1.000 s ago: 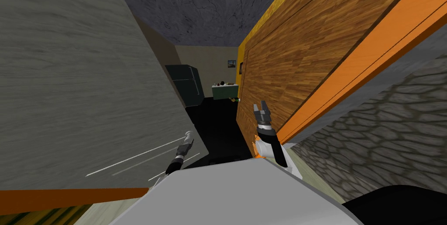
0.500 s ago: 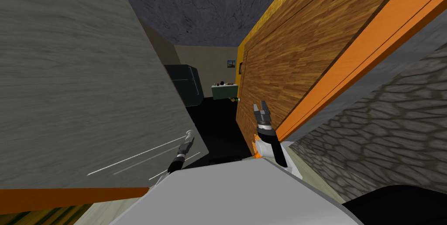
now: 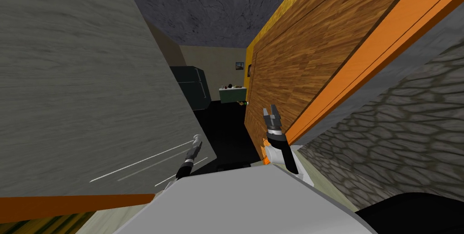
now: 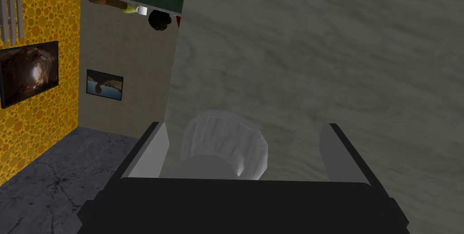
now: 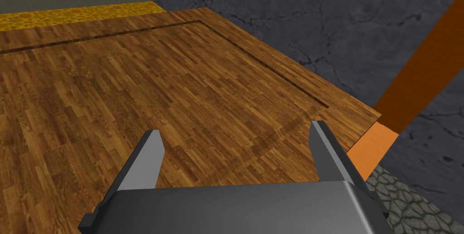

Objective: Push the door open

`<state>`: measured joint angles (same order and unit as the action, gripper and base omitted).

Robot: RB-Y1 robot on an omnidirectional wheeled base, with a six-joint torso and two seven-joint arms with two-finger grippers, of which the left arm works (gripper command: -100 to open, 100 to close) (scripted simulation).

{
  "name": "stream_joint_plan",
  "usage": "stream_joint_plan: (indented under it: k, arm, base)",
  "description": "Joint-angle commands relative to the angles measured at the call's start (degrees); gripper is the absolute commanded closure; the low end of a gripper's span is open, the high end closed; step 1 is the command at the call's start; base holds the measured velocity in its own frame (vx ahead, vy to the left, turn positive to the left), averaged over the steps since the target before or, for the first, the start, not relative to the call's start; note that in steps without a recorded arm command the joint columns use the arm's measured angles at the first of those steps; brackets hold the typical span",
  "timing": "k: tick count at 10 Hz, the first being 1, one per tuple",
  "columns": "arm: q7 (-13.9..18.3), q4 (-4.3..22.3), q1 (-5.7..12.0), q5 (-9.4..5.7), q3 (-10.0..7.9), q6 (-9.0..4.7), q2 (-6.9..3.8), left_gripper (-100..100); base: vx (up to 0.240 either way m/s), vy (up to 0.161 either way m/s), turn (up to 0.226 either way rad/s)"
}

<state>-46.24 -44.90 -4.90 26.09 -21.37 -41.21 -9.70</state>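
Hardly any shift: L tool [image 4: 244,126], fingers [image 4: 152,152] apart, astride knob [image 4: 224,141] on grey door [image 4: 326,54].

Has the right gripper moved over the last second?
No. The right gripper sits at the same spot beside the wooden door's lower edge as before.

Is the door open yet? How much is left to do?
Done: the wooden door stands swung wide, with a gap beside it. In hand: my right tool, open, is close to the door's face; my left tool, open, sits around a grey knob by a grey panel. Left: maybe one last push, if any.
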Motion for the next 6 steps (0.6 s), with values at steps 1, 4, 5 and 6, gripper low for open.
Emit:
stream_joint_plan:
  k: [1, 4, 5, 6]
  arm:
    - [2.9, 0.7, 0.85, -2.13, 0.54, -0.88, 0.02, -100]
    - [5.8, 1.0, 1.14, -3.46, 1.02, -1.13, 0.13, -100]
    - [8.1, 1.2, 1.49, -5.00, 1.58, -1.41, 0.27, -100]
    - [8.1, 1.2, 1.49, -5.00, 1.58, -1.41, 0.27, -100]
  base:
    - [-0.042, 0.009, -0.036]
    - [-0.027, 0.009, -0.017]
    - [-0.029, 0.010, -0.018]
    - [-0.028, 0.007, -0.021]
